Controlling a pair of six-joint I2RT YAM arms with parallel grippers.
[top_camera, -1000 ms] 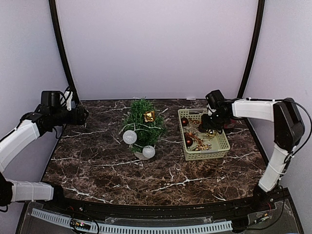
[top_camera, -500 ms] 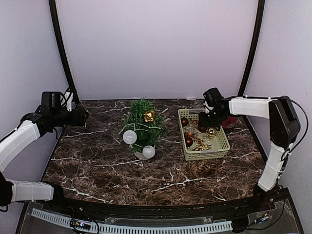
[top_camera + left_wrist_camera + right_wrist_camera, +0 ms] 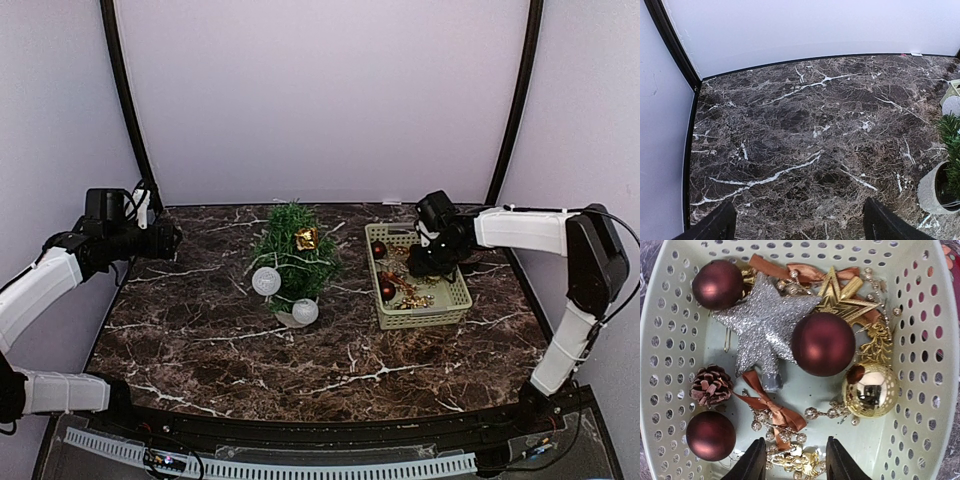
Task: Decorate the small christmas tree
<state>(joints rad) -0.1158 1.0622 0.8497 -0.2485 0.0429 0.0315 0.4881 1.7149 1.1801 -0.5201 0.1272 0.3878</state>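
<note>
We're hovering left jaws wide apart, empty, over the table [image 3: 790,125]. Right jaws are part open above the things in the basket [image 3: 660,390], empty.

The left arm [image 3: 40,280] is bent and held up over the left edge of the table [image 3: 200,350], near the back corner. The left gripper [image 3: 168,238] points across the table, its fingers [image 3: 715,227] wide apart. The right arm [image 3: 520,228] reaches in from the right edge. The right gripper [image 3: 424,264] points down, its fingers [image 3: 754,462] a little apart.
</note>
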